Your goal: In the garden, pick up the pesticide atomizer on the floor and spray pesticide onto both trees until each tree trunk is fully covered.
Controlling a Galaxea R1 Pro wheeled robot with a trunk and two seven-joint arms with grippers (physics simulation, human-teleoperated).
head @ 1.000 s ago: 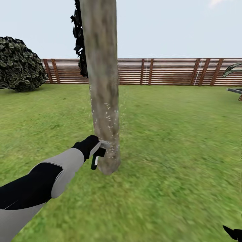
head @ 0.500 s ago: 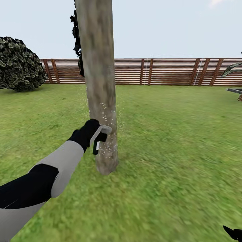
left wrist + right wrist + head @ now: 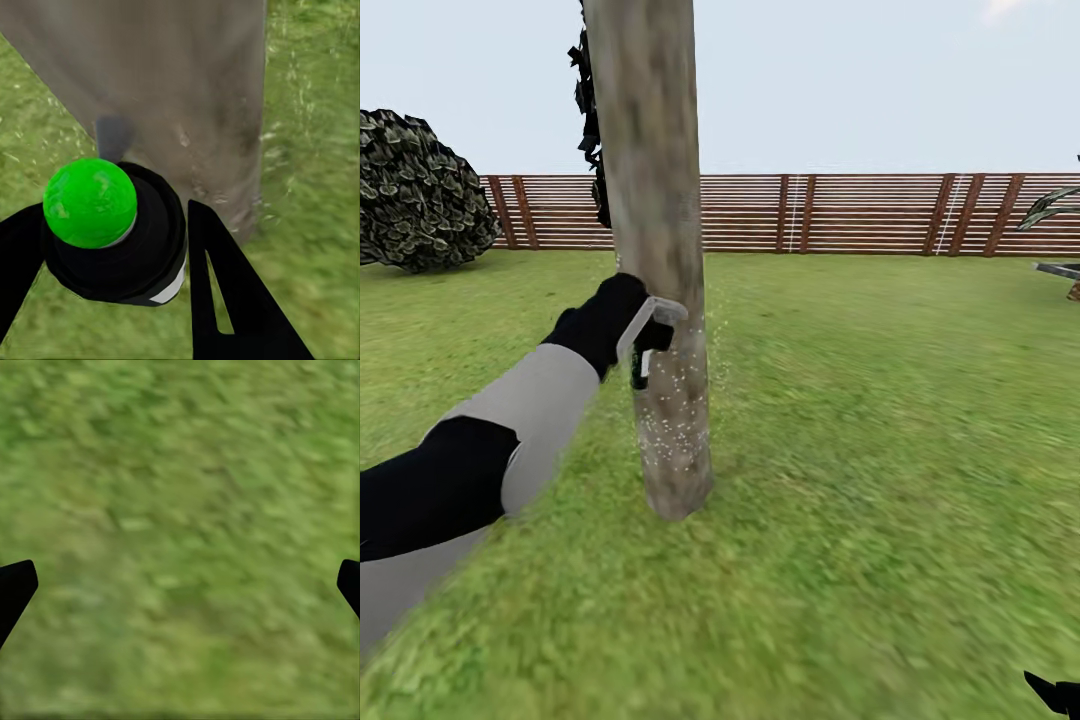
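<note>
While clamped in left gripper (image 3: 105, 247) — atomizer (image 3: 112, 232) faces tree trunk (image 3: 655, 250) | right gripper (image 3: 180, 585) spread over lawn (image 3: 180, 495)

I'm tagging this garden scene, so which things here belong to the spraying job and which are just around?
Job:
- atomizer, held in the left pincer
- trunk, speckled with spray near the atomizer

Around:
- fence
- bush
- lawn
- right pincer, open over grass
</note>
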